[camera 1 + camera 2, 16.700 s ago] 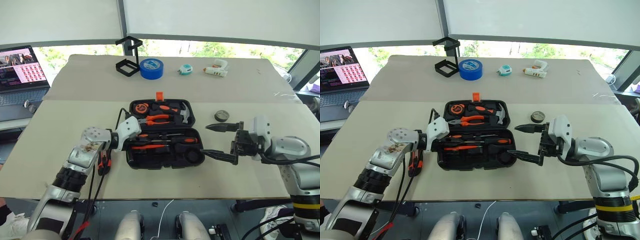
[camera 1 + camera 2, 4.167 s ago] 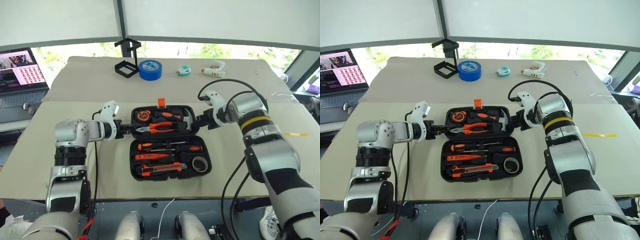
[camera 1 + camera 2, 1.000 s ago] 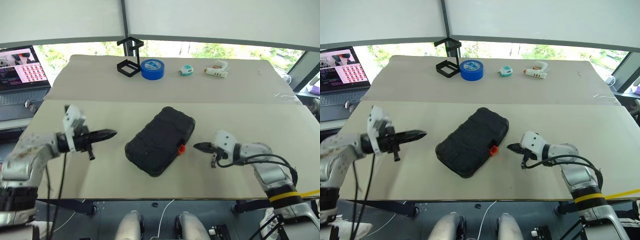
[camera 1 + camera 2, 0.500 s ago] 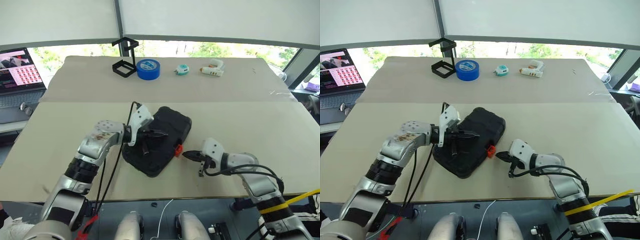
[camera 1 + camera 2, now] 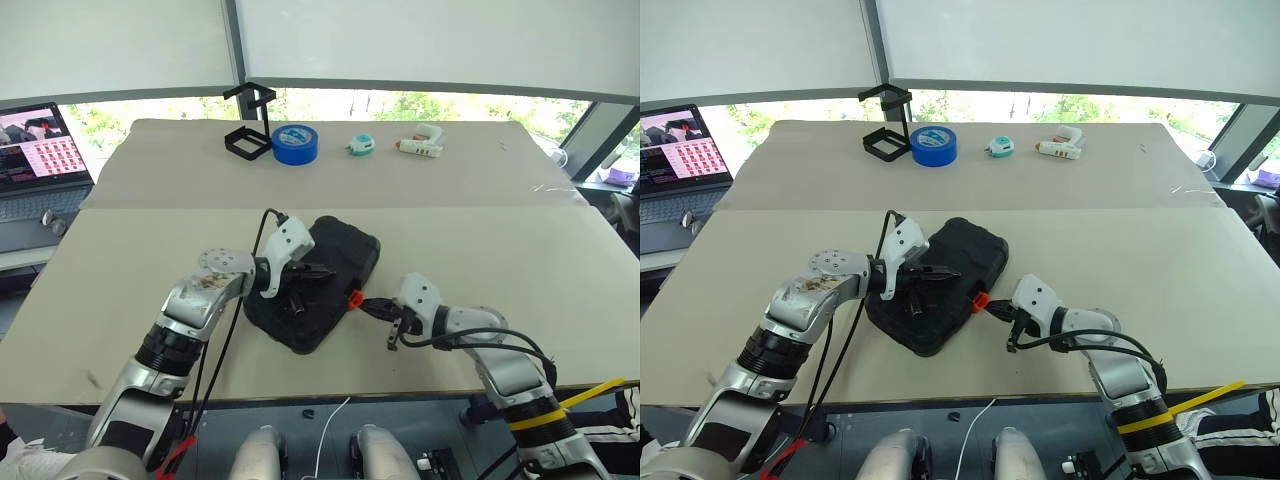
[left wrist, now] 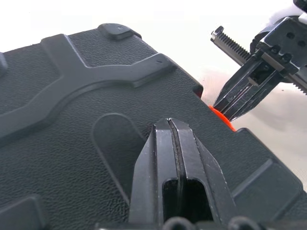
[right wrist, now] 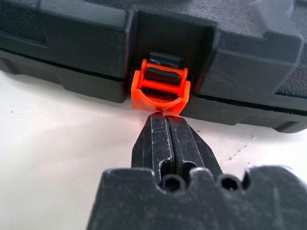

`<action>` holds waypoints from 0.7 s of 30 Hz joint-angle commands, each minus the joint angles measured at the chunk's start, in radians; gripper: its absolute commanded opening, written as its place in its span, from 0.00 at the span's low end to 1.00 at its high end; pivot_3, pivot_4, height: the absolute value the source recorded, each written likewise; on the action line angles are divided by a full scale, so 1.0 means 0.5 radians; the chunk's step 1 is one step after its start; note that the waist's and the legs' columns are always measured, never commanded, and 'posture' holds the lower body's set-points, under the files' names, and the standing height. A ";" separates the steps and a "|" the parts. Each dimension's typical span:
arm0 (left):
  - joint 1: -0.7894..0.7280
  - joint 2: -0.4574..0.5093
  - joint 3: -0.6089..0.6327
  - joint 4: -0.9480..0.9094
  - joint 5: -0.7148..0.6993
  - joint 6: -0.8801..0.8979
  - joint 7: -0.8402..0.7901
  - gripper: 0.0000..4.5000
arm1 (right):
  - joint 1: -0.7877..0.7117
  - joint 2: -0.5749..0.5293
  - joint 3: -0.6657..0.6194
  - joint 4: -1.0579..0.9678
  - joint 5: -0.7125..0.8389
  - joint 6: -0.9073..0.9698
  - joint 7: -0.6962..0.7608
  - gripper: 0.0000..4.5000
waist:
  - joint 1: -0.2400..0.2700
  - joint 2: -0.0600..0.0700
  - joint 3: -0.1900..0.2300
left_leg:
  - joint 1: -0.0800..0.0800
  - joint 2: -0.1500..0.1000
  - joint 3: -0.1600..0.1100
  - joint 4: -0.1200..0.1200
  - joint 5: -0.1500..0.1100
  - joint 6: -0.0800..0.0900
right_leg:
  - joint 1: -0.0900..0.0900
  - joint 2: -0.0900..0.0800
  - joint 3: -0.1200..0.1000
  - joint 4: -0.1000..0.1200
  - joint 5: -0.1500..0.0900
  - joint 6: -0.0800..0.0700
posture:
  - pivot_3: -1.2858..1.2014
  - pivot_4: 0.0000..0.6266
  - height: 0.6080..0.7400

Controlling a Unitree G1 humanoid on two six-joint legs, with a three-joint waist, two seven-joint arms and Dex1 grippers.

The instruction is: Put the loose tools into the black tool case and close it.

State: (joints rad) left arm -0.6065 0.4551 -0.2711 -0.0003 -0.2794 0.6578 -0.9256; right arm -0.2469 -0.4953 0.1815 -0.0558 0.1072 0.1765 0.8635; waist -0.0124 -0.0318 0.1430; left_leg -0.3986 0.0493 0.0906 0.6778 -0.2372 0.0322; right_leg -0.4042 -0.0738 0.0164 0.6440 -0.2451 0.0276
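Right wrist view puts you almost nose to nose with the orange latch (image 7: 161,91) on the front edge of the black tool case (image 7: 201,43): the right gripper (image 7: 169,125) has its two fingers pressed together, holding nothing, with the tips right at the lower lip of the latch. You cannot tell whether the tips touch it or stop just short. You also cannot tell whether the latch is fully snapped home; a dark tab sits inside its orange frame.

From the head views, the case (image 5: 330,262) lies shut and skewed on the near half of the table (image 5: 120,250), so nothing inside it can be seen. The left gripper (image 6: 171,128) is also pressed shut and empty, its tips over the textured lid; whether they press on the lid or hover just above it is not clear. The left forearm covers part of the lid's left side.

Along the table's far edge stand a black wire-frame stand (image 5: 250,122), a blue tape roll (image 5: 295,144), a small teal object (image 5: 360,146) too small to identify, and a white glue gun (image 5: 420,147). A laptop (image 5: 40,165) is cut off at the left edge; its screen content is too small to read. No brand or lettering is legible on the case.
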 commanded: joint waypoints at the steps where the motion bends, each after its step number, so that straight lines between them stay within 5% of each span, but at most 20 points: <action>1: 0.114 0.013 -0.098 0.114 0.044 0.140 0.003 0.00 | -0.027 0.061 -0.090 -0.160 0.215 0.037 0.039 0.00 | -0.003 0.000 0.000 | 0.000 0.000 0.000 0.000 0.000 0.000 | 0.000 0.000 0.000 0.000 0.000 0.000 | 0.52 0.24 1.00; 14: 0.082 0.011 -0.087 0.177 0.063 0.158 0.002 0.00 | -0.054 0.173 -0.137 -0.189 0.375 0.104 0.050 0.00 | -0.008 0.003 -0.006 | 0.003 0.001 -0.004 -0.002 0.000 0.000 | 0.001 0.003 0.001 0.002 0.000 -0.001 | 0.52 0.24 1.00; 21: 0.087 0.013 -0.081 0.173 0.064 0.167 0.001 0.00 | 0.000 0.035 -0.185 -0.230 0.376 0.242 0.047 0.00 | -0.001 0.003 -0.010 | 0.002 -0.001 -0.004 -0.001 0.000 0.000 | 0.002 -0.001 0.001 0.000 -0.001 -0.001 | 0.52 0.24 1.00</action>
State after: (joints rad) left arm -0.6124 0.4455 -0.2601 0.0140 -0.2796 0.6775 -0.9315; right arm -0.2549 -0.4591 0.1245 -0.1366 0.2768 0.2735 0.8837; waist -0.0127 -0.0305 0.1382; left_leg -0.3975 0.0488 0.0886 0.6771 -0.2372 0.0322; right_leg -0.4031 -0.0741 0.0167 0.6438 -0.2455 0.0271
